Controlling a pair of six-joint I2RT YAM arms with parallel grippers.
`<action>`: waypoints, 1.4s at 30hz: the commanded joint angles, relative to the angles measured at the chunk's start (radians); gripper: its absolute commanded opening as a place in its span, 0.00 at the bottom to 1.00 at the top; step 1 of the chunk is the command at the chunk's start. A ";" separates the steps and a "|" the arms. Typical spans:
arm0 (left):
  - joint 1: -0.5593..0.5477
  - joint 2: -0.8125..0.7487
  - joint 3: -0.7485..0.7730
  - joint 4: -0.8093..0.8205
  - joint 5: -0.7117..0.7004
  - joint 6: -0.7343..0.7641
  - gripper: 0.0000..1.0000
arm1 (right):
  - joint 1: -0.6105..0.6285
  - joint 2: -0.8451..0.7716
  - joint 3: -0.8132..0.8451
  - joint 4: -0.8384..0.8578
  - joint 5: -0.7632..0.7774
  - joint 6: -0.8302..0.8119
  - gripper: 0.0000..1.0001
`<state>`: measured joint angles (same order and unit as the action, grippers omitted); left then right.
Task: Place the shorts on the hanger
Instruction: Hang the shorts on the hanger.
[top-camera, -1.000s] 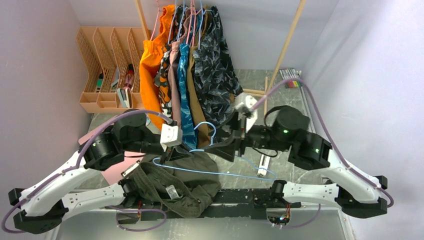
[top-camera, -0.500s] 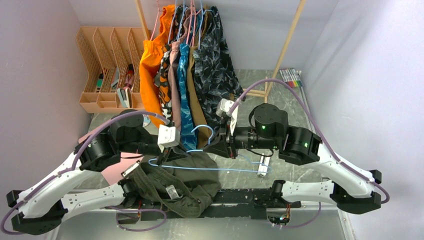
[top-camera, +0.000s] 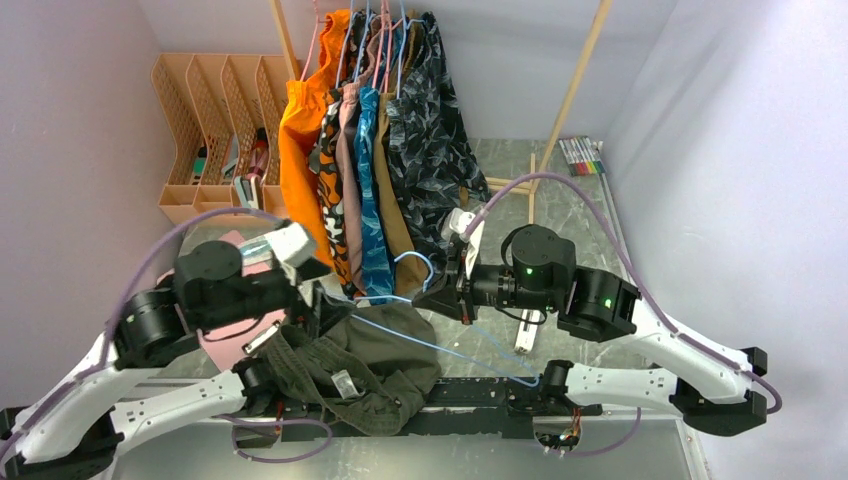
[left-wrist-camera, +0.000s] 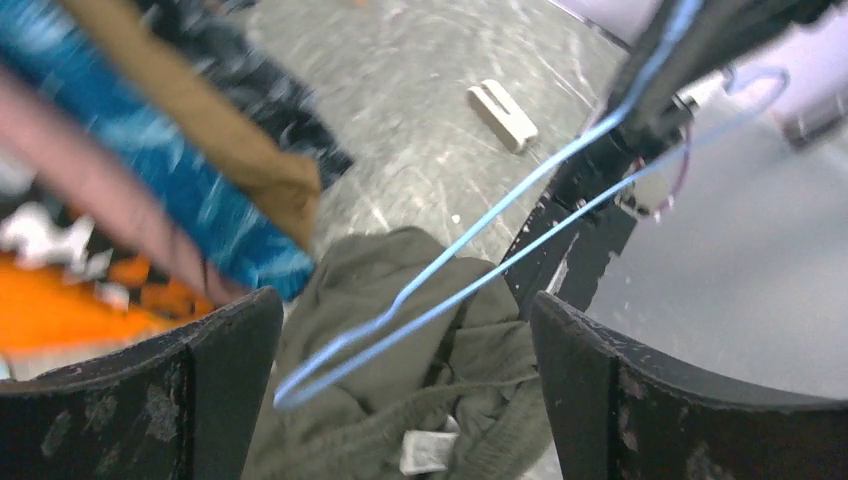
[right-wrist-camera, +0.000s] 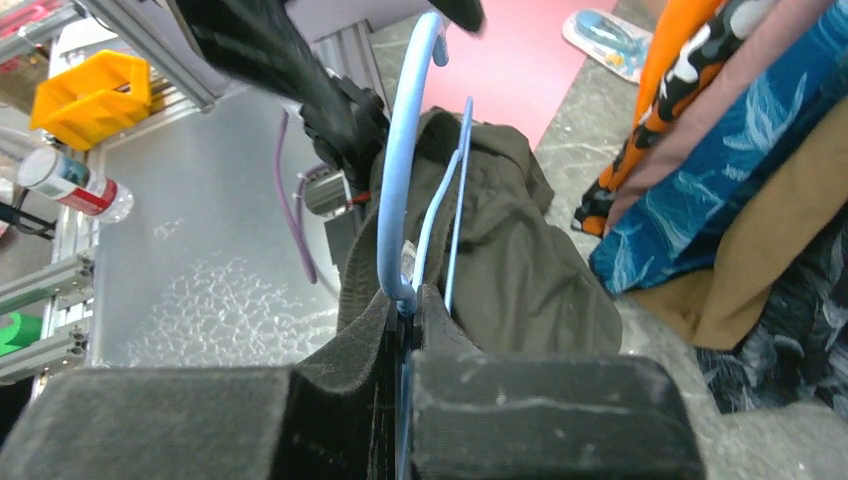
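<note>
Status from where I'm standing: early in the job, nothing draped yet.

- shorts (top-camera: 370, 365): a crumpled heap at the near edge of the table (top-camera: 590, 250), between the two arm bases. White label facing up, waistband bunched. No part of them is over or through the frame.
- hanger (right-wrist-camera: 392, 200): off the table, gripped at the neck just under the hook. The frame slants over the shorts, with its left corner well above the fabric and the other corner out towards the near right. (That left corner doesn't touch the cloth.)
- right gripper (right-wrist-camera: 405, 315): clamped tight on the hanger neck, hook sticking out past the fingertips. Grip looks solid.
- left gripper (left-wrist-camera: 405, 340): jaws spread wide, holding nothing. It hangs above the left part of the shorts, and its wrist view shows the hanger's corner and the fabric between the fingers.
- The rack of hung garments (top-camera: 400, 120) sits just behind, close to both wrists.

Done: hanger is secured in one hand and positioned over the shorts.

Left, as I judge it:
- pick up an edge of the shorts with the free hand
- feed it through the frame or over the lower bar
- even it out so it doesn't slide off

Most of the job remains.
</note>
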<state>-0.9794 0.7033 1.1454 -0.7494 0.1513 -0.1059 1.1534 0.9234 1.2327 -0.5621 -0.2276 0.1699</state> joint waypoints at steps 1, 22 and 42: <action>0.002 -0.048 0.071 -0.281 -0.399 -0.467 0.97 | 0.000 -0.037 -0.057 0.050 0.072 0.033 0.00; 0.005 0.066 -0.260 -0.653 -0.589 -1.242 0.97 | -0.001 -0.035 -0.183 0.167 0.013 0.034 0.00; 0.050 0.228 -0.298 -0.622 -0.547 -1.159 0.40 | 0.001 -0.114 -0.225 0.181 -0.011 0.025 0.00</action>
<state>-0.9367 0.9287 0.8547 -1.3846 -0.4061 -1.2907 1.1534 0.8448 1.0183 -0.4084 -0.2363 0.1986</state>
